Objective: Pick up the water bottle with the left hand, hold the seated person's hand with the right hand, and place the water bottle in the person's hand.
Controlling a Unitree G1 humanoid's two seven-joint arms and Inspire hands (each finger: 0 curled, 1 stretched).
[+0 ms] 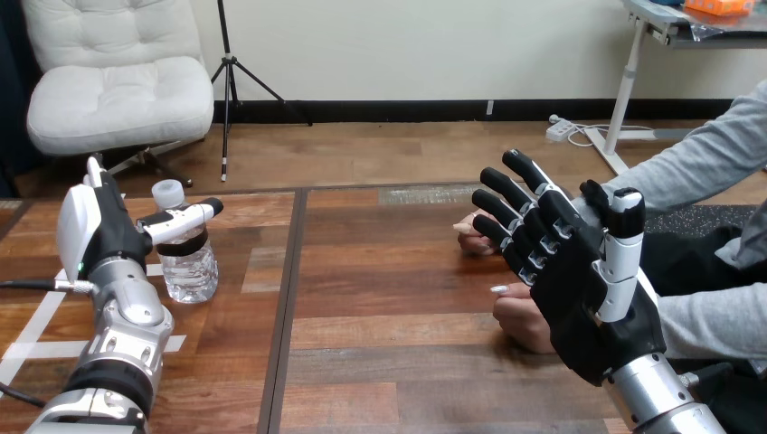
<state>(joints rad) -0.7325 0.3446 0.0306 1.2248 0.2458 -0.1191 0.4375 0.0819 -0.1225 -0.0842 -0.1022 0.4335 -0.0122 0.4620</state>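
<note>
A small clear water bottle (pixel 192 271) with a white cap stands upright on the wooden table (pixel 389 362) at the left. My left hand (pixel 107 231) is right beside it on its left, fingers pointing forward, thumb stretched across the bottle's front near its neck; the hand is open. My right hand (pixel 579 294) is raised at the right, palm towards me, fingers straight and spread. Behind it the person's two hands rest on the table: the farther hand (pixel 472 240) and the nearer hand (pixel 519 318), which my palm partly hides. My right hand does not touch them.
White tape marks (pixel 36 327) lie on the table by my left forearm. A dark seam (pixel 289 307) runs front to back down the tabletop. The person's grey sleeves (pixel 705 163) come in from the right.
</note>
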